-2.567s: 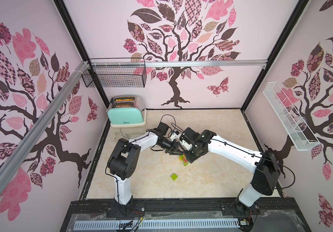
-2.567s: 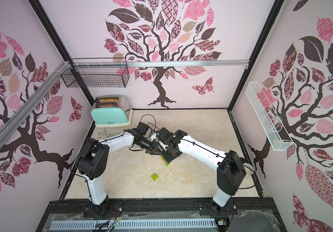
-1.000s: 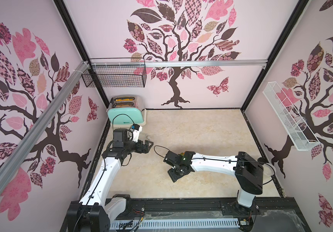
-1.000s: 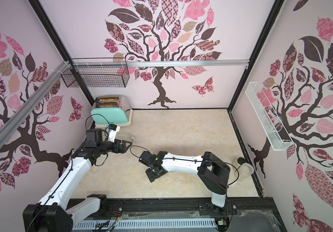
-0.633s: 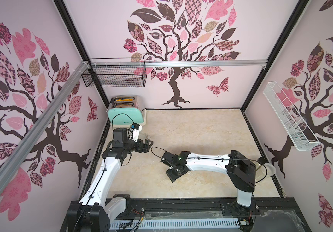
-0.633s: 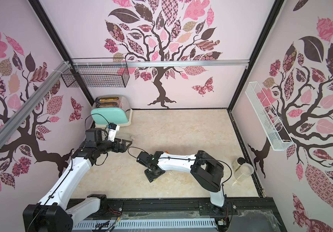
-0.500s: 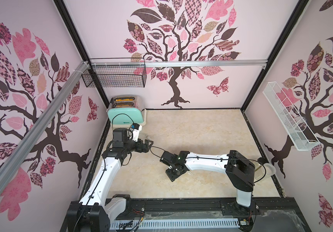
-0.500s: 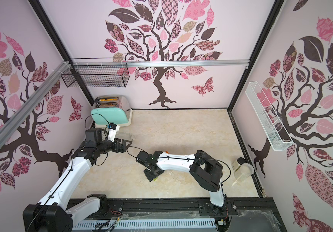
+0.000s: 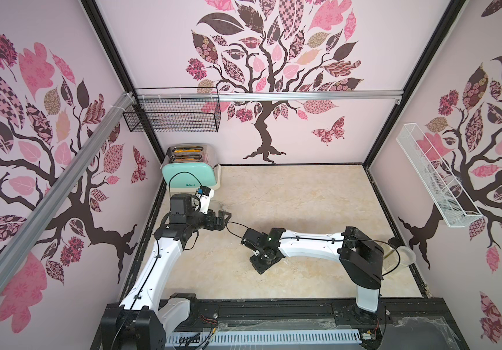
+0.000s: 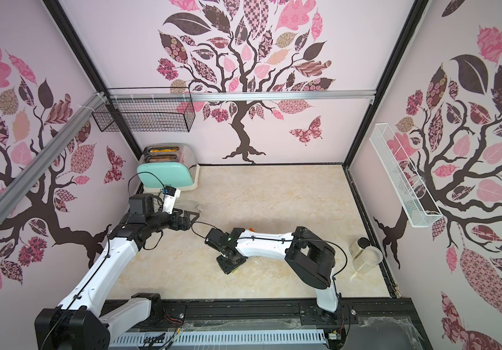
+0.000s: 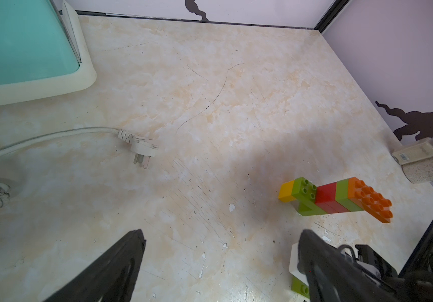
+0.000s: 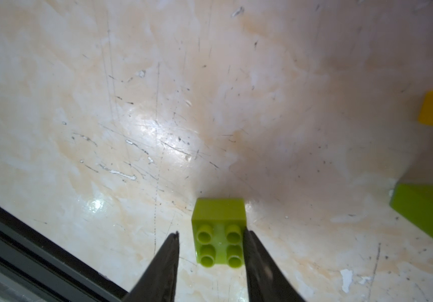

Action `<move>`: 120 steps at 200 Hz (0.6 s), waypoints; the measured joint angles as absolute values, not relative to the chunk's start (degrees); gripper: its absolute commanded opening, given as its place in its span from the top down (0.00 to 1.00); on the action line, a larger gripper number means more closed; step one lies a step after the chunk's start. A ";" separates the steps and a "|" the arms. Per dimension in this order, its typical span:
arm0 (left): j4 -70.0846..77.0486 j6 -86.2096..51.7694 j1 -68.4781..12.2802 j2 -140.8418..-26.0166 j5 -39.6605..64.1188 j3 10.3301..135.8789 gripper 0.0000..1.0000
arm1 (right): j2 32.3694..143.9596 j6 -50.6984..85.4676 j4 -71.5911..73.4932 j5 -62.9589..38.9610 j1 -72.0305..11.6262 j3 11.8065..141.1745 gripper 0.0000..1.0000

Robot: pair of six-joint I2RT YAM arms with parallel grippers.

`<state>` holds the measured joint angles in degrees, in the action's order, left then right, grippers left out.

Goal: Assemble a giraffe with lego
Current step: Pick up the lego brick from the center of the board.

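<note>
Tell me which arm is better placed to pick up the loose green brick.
Right: the right gripper straddles the green brick; the left gripper hangs open, away from it.

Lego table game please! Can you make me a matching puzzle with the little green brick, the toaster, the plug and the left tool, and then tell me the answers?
Things:
1. loose green brick
2. toaster
3. white plug
4. left tool

Clues:
a. lying on the table, plugged into nothing
b. the right tool is around it
c. wide open, holding nothing
d. mint green, in a back corner

Pairs: 1-b, 2-d, 3-a, 4-c.
</note>
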<state>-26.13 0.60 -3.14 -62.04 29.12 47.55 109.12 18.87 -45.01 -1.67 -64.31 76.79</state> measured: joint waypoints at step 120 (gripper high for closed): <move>-25.98 0.40 -3.14 -62.06 29.82 47.55 0.02 | 109.38 18.87 -47.72 -0.82 -64.34 77.43 0.50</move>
<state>-25.98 0.40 -3.14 -62.06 29.82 47.55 109.38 18.87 -47.72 -0.82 -64.34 77.43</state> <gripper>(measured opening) 0.981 0.483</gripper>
